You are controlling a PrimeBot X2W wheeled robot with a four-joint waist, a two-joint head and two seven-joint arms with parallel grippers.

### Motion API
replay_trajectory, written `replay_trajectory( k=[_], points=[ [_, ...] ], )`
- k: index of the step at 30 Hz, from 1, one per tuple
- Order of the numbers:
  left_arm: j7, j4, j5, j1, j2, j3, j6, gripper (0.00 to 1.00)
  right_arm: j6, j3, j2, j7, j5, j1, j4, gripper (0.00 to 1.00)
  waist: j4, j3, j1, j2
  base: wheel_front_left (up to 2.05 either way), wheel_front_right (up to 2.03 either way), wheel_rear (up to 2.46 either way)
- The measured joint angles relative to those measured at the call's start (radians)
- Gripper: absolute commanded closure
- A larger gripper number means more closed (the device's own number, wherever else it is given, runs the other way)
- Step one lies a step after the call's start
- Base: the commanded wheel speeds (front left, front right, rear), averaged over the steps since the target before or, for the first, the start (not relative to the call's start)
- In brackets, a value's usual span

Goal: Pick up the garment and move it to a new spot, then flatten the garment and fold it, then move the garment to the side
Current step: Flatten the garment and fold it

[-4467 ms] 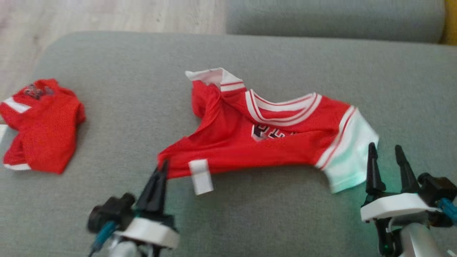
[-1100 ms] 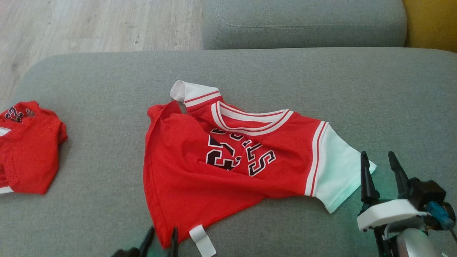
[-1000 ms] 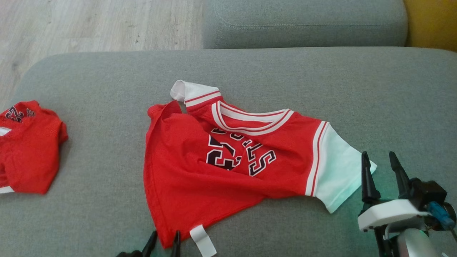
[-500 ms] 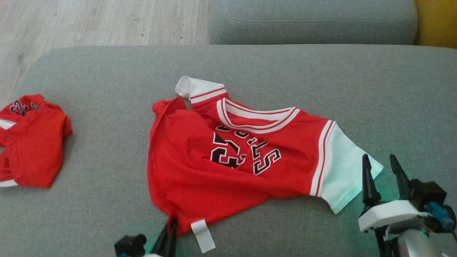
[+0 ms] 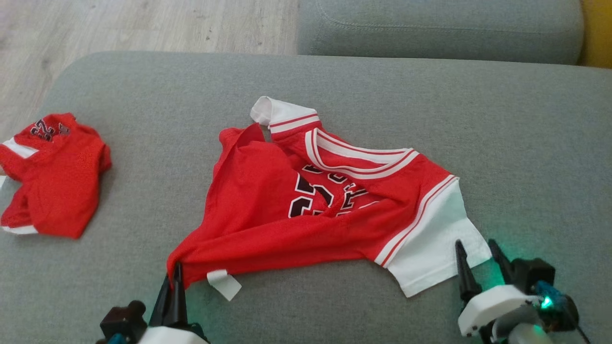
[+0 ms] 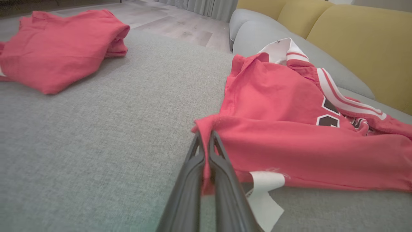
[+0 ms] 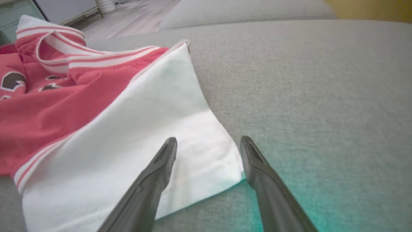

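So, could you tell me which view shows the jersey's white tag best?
The left wrist view: the white tag sits large beside the left tool gripping the jersey. The head view shows it small; the right wrist view faces the white sleeve.

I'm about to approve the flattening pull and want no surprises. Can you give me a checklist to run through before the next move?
1. Left pincer shut on the jersey at its hem corner: ok.
2. Right pincer gripping the white sleeve: not ok, open, straddling its corner.
3. Jersey flat: not ok, bunched across the print.
4. Far sleeve laid out: not ok, curled up.
5. Folded garment apart from the jersey: ok.
6. Both hem layers pinched: cannot tell.
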Motion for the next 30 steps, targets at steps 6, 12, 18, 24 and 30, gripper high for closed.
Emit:
replay_trajectory(
  k=[6, 12, 18, 24, 30],
  points=[
    [0.0, 0.01, 0.007, 0.004, -0.009, 0.003, -0.015, 1.0, 0.0, 0.007, 0.0, -0.01, -0.019, -0.026, 0.106, 0.0, 0.005, 0.009, -0.0001, 0.0, 0.0, 0.0, 0.0],
    [0.0, 0.011, 0.017, 0.001, -0.009, 0.003, -0.019, 1.0, 0.0, 0.004, -0.003, -0.01, -0.022, -0.102, 0.187, 1.0, 0.003, 0.022, 0.0, 0.0, 0.0, 0.0, 0.0],
    [0.0, -0.013, 0.023, -0.013, -0.01, 0.01, -0.028, 1.0, 0.0, 0.026, -0.005, -0.01, 0.056, -0.121, 0.208, 1.0, -0.005, 0.004, 0.0, 0.0, 0.0, 0.0, 0.0],
    [0.0, -0.136, 0.037, -0.137, 0.028, -0.002, -0.038, 1.0, 0.0, 0.057, -0.007, -0.003, 0.275, -0.154, -0.123, 1.0, -0.028, -0.053, 0.0, 0.0, 0.0, 0.0, 0.0],
    [0.059, -0.285, -0.007, -0.396, 0.191, -0.066, -0.045, 1.0, 0.0, 0.053, -0.082, -0.005, 0.45, -0.305, -0.385, 1.0, -0.055, -0.098, 0.0, 0.0, 0.0, 0.0, 0.0]
  ],
)
